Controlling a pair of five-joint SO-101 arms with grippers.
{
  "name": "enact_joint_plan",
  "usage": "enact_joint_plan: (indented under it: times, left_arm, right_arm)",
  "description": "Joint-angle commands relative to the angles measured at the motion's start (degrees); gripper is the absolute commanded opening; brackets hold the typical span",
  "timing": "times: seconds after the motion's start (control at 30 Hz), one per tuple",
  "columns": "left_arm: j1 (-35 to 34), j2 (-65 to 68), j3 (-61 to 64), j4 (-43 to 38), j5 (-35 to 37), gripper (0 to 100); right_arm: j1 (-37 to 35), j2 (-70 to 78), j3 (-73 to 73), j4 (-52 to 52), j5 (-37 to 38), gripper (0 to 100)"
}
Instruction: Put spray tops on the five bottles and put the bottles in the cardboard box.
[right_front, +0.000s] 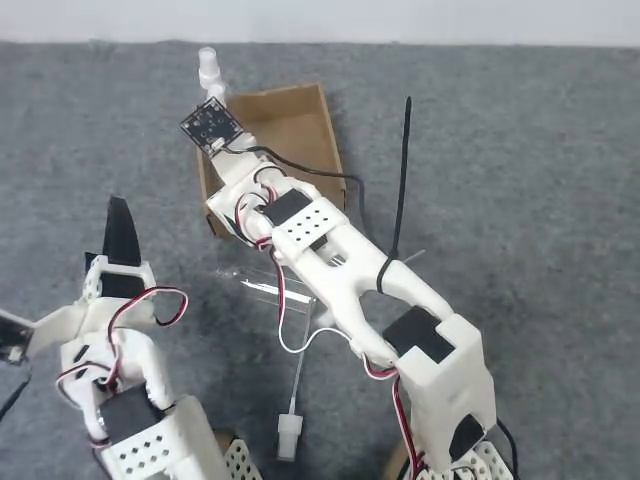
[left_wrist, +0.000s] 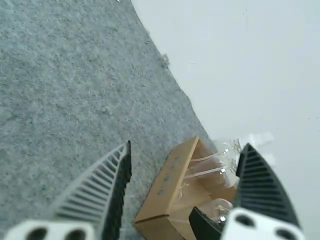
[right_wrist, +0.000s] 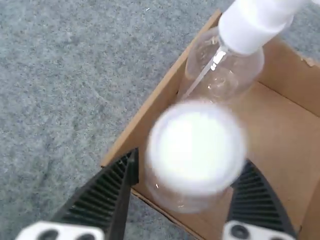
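Over at the cardboard box (right_wrist: 285, 115), just inside its wall, my right jaws were spread to a bottle's width and closed against the sides of a capped bottle (right_wrist: 195, 147), its round white top facing straight up at my wrist. And beyond it, a second bottle (right_wrist: 225, 70) was already in the box, clear, tilted toward the far wall, with its own spray top (right_wrist: 255, 20) fitted and the thin tube showing through the plastic. From above, my right arm (right_front: 340, 260) stretched long across the grey bench (right_front: 520, 150) to the box (right_front: 300, 115), and one white top (right_front: 208, 65) poked out past the box's far corner; which bottle it belonged to, I could not tell from there. Under that arm a clear bottle (right_front: 262, 285) lay on its side on the bench, and nearer my base a loose spray top (right_front: 289, 436) lay flat with its tube pointing toward the arm. My left arm (right_front: 130, 390) sat well apart from all that, off to the side, and my left jaws were gaping wide with nothing between them. Through that gap the box (left_wrist: 167, 192) showed at an angle, clear bottles (left_wrist: 212, 167) glinting inside it.
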Motion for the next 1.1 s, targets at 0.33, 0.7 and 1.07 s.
enact_joint_plan:
  times: [0.33,0.7,1.07]
  left_arm:
    - [0.0,-0.79,-0.66,-1.93,0.53,32]
    - [0.0,-0.79,-0.66,-2.02,0.53,32]
    - [0.0,-0.79,-0.66,-2.2,0.53,32]
  right_arm:
    - [-0.75,-1.19,-4.22,1.1,-0.53,24.2]
    - [-1.63,-6.46,-4.66,7.78,-0.7,30.8]
    - [-2.24,-12.09,-4.48,14.81,-0.7,30.8]
